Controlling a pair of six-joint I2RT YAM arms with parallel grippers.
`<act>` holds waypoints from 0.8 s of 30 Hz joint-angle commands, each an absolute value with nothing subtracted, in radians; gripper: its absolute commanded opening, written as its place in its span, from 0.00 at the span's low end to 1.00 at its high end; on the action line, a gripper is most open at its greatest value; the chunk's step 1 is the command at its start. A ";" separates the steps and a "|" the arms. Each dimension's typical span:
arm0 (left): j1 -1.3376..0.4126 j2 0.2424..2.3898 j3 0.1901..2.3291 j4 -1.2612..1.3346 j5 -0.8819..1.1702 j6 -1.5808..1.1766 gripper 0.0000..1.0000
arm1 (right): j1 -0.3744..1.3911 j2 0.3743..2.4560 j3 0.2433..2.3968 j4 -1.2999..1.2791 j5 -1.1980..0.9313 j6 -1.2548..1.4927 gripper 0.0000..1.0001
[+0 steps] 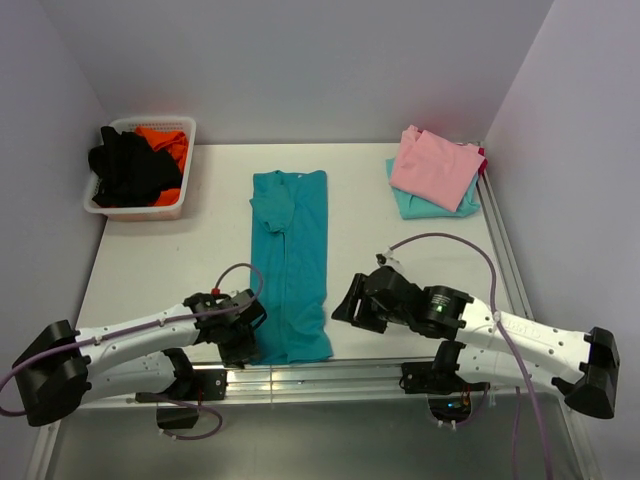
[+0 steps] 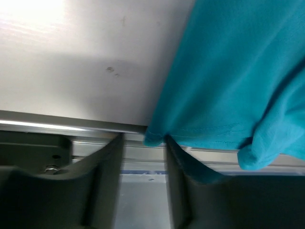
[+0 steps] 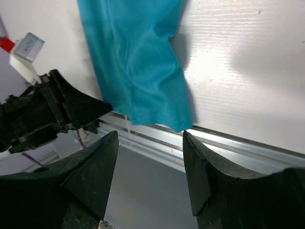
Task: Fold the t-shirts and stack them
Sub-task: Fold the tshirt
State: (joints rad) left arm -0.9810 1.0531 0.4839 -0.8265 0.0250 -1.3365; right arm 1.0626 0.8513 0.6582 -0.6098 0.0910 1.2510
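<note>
Teal tee point(image 1: 290, 260): spread lengthwise mid-table, neck at the far end, hem at the near end; both sides folded in to a narrow strip, one sleeve doubled over near the collar.
Hem: reaching the table's near edge, its corners overlapping the metal rail point(image 1: 370, 372) (seen in both wrist views).
Left gripper point(image 2: 143, 138): low at the hem's near left corner, jaws a modest way apart; corner of the cloth lying between the tips, brushing the right finger point(image 2: 178, 167); no firm pinch visible.
Right gripper point(image 3: 150, 136): spread wide, hovering well above the table, right of and slightly beyond the hem's right corner, apart from the cloth.
Pink tee point(image 1: 435, 165): folded to a rectangle at the far right corner, lying askew on top of the pile.
Aqua tee point(image 1: 420, 205): folded, under the pink one, showing along the pile's near and left edges.
Red cloth point(image 1: 482, 155): a sliver peeking out at the pile's far right (cannot tell what it is).
Basket point(image 1: 105, 205): white, far left corner, holding black clothes point(image 1: 125, 165) and an orange piece point(image 1: 165, 140).
Table point(image 1: 170, 260): pale, matt, walled on three sides.
Writing: round sticker point(image 1: 437, 300) on a right-arm joint, print too small to read; white plug point(image 3: 26, 47) with a red tab by the left wrist, unmarked side showing.
</note>
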 commanded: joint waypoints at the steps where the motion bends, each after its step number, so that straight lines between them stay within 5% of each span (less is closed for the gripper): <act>1: -1.014 1.080 0.486 -0.753 -0.027 -1.428 0.40 | 1.069 0.894 0.654 -0.604 0.092 1.195 0.64; 6: -1.014 1.097 0.500 -0.764 -0.051 -1.477 0.19 | 1.069 0.997 0.554 -0.468 -0.037 1.189 0.63; 24: -1.012 1.250 0.615 -0.736 -0.067 -1.447 0.10 | 1.201 1.203 0.551 -0.265 -0.121 1.226 0.62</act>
